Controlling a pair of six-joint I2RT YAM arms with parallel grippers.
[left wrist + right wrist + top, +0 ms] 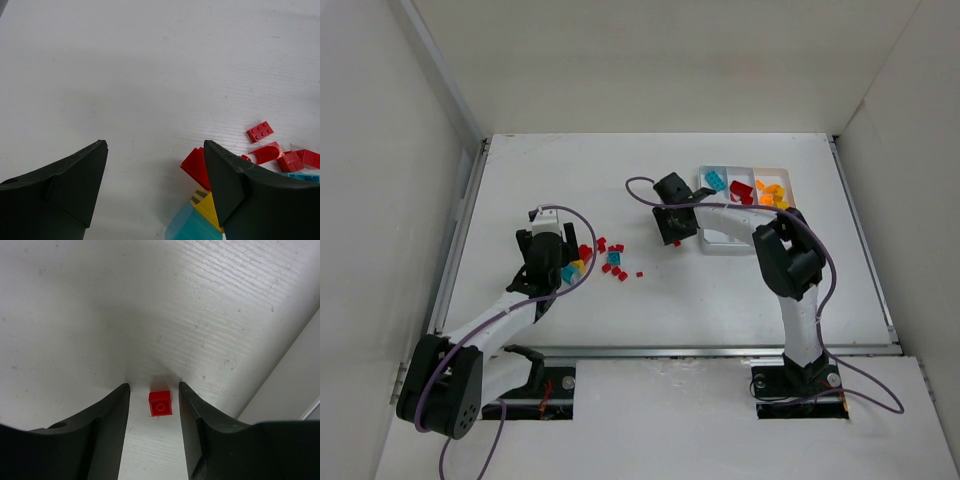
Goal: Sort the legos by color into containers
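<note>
on a white desk [720,300], the right claw [153,386] stands spread astride one red lego [160,403] at centre frame, untouched; the left claw [155,145] gapes wide beside scattered legos [612,258].

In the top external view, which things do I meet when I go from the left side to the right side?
From the left: left claw → loose legos → right claw → white tray, its compartments holding teal legos, then red legos, then orange legos.
</note>
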